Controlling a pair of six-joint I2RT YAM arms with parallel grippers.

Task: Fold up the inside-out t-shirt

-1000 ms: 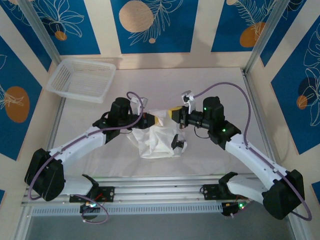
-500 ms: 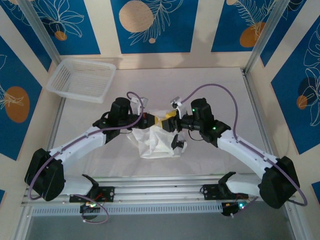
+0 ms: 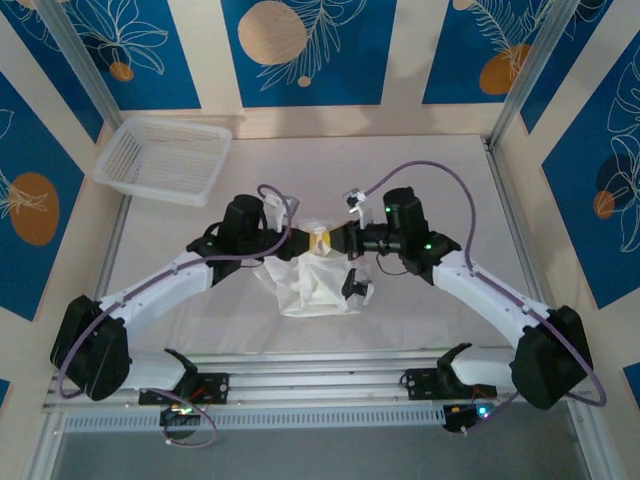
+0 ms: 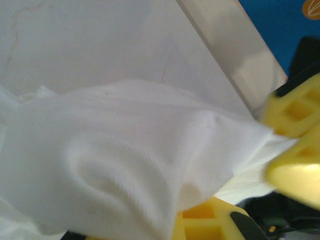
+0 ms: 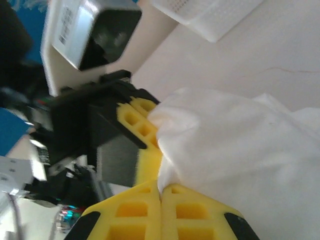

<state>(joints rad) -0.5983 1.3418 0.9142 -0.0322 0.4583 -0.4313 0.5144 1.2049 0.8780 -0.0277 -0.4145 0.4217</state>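
Note:
The white t-shirt (image 3: 305,285) lies bunched at the middle of the table, with its top edge lifted between the two arms and a small dark tag (image 3: 352,284) on its right side. My left gripper (image 3: 312,240) is shut on that raised edge; in the left wrist view the cloth (image 4: 125,165) drapes over its yellow fingers (image 4: 210,222). My right gripper (image 3: 338,240) meets it from the right. Its yellow jaws (image 5: 161,192) are pressed together with a fold of the shirt (image 5: 240,145) pinched between them, right beside the left gripper's fingers (image 5: 137,125).
A white mesh basket (image 3: 165,158) stands at the back left corner, and its corner (image 5: 210,15) also shows in the right wrist view. Metal frame posts (image 3: 520,90) and side walls bound the white table (image 3: 200,215). An aluminium rail (image 3: 320,385) runs along the near edge.
The right arm has swung left to meet the left gripper. Its jaws opened and then shut on the shirt's raised edge. The left arm has hardly moved.

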